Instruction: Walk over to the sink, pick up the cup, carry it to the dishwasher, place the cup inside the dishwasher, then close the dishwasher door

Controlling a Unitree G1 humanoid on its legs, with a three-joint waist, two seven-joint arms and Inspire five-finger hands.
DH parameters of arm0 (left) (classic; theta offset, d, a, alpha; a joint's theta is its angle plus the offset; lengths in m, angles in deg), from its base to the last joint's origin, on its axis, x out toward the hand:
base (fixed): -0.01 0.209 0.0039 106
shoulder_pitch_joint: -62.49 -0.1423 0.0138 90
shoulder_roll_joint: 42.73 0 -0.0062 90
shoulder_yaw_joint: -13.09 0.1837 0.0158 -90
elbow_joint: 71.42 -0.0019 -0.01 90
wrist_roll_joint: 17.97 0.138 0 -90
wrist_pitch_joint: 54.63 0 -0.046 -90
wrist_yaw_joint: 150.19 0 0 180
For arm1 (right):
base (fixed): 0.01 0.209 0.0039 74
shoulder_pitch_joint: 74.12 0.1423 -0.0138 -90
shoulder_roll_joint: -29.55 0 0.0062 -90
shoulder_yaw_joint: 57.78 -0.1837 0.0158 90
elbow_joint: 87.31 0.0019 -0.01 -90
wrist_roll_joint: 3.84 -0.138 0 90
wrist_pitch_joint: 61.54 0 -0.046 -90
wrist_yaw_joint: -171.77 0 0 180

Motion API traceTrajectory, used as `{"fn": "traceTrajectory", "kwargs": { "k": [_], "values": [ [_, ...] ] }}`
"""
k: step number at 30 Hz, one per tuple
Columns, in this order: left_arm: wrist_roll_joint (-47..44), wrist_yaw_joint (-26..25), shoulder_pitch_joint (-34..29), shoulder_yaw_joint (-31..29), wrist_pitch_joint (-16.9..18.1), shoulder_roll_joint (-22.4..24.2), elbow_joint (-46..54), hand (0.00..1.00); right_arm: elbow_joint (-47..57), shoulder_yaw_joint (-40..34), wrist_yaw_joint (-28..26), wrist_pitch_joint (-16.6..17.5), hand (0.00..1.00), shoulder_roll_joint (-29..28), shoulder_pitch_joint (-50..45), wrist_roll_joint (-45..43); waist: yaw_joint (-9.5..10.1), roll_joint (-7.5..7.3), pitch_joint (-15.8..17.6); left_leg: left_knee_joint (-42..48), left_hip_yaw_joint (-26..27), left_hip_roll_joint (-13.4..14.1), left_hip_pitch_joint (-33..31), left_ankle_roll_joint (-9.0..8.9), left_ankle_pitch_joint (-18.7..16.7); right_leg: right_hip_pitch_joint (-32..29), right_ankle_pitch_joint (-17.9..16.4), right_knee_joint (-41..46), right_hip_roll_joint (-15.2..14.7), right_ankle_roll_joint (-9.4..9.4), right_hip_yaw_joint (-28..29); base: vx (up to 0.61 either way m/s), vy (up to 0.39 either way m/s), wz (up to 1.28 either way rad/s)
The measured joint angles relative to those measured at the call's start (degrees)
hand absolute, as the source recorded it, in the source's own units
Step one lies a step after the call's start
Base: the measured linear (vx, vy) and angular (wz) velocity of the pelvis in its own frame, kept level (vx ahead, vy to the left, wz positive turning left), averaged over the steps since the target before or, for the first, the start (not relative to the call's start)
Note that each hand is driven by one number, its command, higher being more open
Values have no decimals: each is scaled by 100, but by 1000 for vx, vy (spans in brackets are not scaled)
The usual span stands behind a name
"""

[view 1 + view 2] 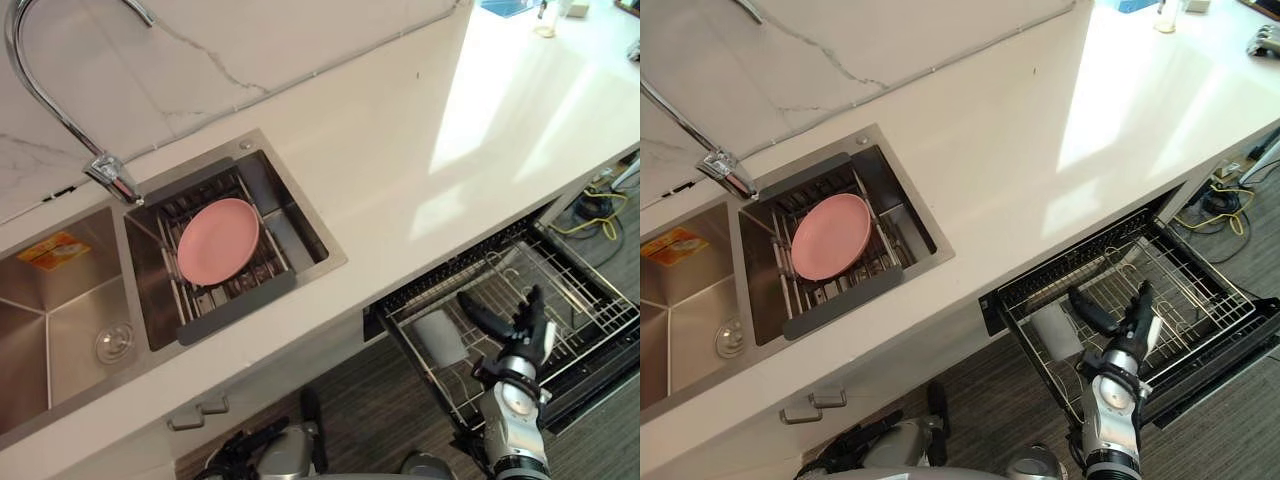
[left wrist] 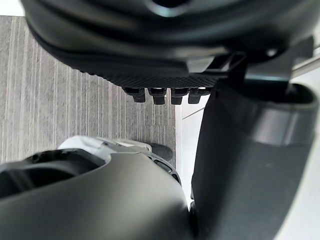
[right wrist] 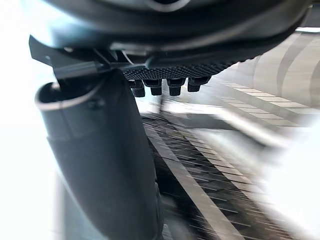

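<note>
Pale grey cup [image 1: 440, 337] is already in the pulled-out wire dishwasher rack [image 1: 590, 300], at the end closest to the sink. You can't really tell if it's upright or on its side. Your right hand [image 1: 522, 340] hovers over the rack just beside the cup. Its fingers are straight and spread wide with the thumb sticking out toward the cup, and it's holding nothing. Your left hand [image 1: 852, 448] hangs low in front of the cabinet under the sink, fingers relaxed and empty too. The dishwasher is wide open under the white marble bench [image 1: 420, 150]. Over in the stainless steel sink [image 1: 70, 300], a round pink plate [image 1: 218, 240] rests tilted in a drying rack in the right basin, and the curved chrome faucet [image 1: 60, 110] arcs up behind it.
</note>
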Motion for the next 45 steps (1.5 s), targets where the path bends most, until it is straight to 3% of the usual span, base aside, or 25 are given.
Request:
{"fn": "traceTrajectory", "kwargs": {
  "k": [5,10,13,17,19,23,26,28,29,30,31,32,33,35,37,41,42,45],
  "values": [
    [40,-71,-162,-452,-153,119,-9,100,1360,-426,-617,313,100,-376,-368,-621,-153,-87,-237,255,180,111,14,134,-227,143,51,-155,98,-29,40,-11,-22,-11],
    [256,-81,-168,-540,-181,108,-63,100,2394,-655,-2089,326,100,-351,-400,-1496,-291,-45,-396,658,513,137,-183,319,-352,65,39,-69,12,-15,49,-32,17,0],
    [246,-94,-176,-536,-178,122,-93,100,2711,-630,-2861,99,100,-167,-164,-2195,-303,-30,-464,508,515,99,-197,346,-328,-28,44,-41,-9,-4,46,-55,30,3],
    [243,-120,-208,-385,-208,92,-196,100,2896,-283,-3627,-243,100,-160,-108,-2767,-327,-54,-604,-250,579,-185,31,453,-113,25,148,-75,-153,122,-95,10,51,14],
    [199,-139,-203,-296,-238,22,-250,100,2919,8,-3753,-376,100,-236,-107,-2809,-377,-97,-600,-406,517,-313,85,495,-23,112,200,-126,-217,207,-274,59,91,38],
    [-27,-166,-201,-133,-237,-58,-253,100,2891,663,-3935,-714,100,-272,-46,-2780,-254,-167,-598,-407,302,-560,57,653,-37,193,328,-61,-400,323,-538,42,97,33],
    [-93,-252,-201,25,-218,-92,-263,100,2646,1015,-3959,-801,100,-255,137,-2764,-136,-161,-613,-408,91,-630,57,742,-139,117,399,409,-557,238,-623,-10,118,41],
    [-131,-293,-201,147,-190,-123,-249,100,2353,1159,-3951,-886,100,-191,313,-2702,-96,-116,-654,-410,-167,-659,20,708,-181,-17,490,958,-667,-18,-655,15,116,65],
    [-194,-341,-200,221,-167,-179,-260,100,2184,1266,-3937,-897,100,-165,346,-2608,-109,-184,-678,-410,-221,-707,1,459,-377,-92,647,1161,-759,-268,-657,61,108,79],
    [-241,-347,-198,231,-168,-291,-271,100,2052,1334,-3914,-913,100,-212,335,-2571,-84,-439,-697,-152,-200,-820,-50,494,-511,-178,687,1309,-1007,-346,-568,179,78,73],
    [-228,-443,-220,235,-147,-324,-277,100,2028,1381,-3886,-971,100,-114,286,-2553,19,-391,-765,349,-429,-823,-108,833,-815,-295,603,1863,-1073,-457,-305,203,52,55],
    [-162,-502,-219,243,-142,-323,-308,100,1985,1414,-3861,-975,100,-107,252,-2554,20,-476,-765,278,-547,-902,-60,947,-772,-378,637,2125,-1133,-515,-43,233,56,88],
    [-11,-561,-217,258,-138,-347,-315,100,1955,1439,-3774,-979,100,-86,230,-2555,-68,-473,-785,122,-874,-960,18,973,-688,-646,497,2573,-1020,-632,603,142,63,110],
    [136,-646,-210,235,-131,-390,-424,100,1961,1428,-3617,-967,100,-81,147,-2563,-137,-521,-802,-12,-1353,-939,73,965,-640,-906,-143,2605,-426,-438,1279,130,28,126],
    [160,-667,-197,229,-123,-418,-474,100,1965,1426,-3517,-968,100,-77,44,-2576,-122,-598,-829,-49,-1703,-1030,231,978,-609,-1042,-448,2396,-56,-334,1635,127,-29,102],
    [736,-756,-217,235,-128,-499,-522,100,1979,1295,-3514,-966,100,-60,-168,-2893,-132,-789,-947,-178,-2061,-1310,497,924,-567,-1240,-408,1718,44,-298,2025,127,-81,72],
    [1158,-885,-321,237,-78,-424,-681,100,1827,907,-3595,-849,100,-118,-183,-3065,-302,-655,-842,-398,-1622,-1113,933,797,-919,-473,95,250,315,-244,1982,69,-47,14],
    [1159,-885,-322,237,-79,-425,-679,100,1827,908,-3595,-849,100,-118,-183,-3065,-297,-653,-841,-397,-1643,-1111,946,792,-921,-473,95,290,315,-245,1968,0,0,4]
  ]
}}
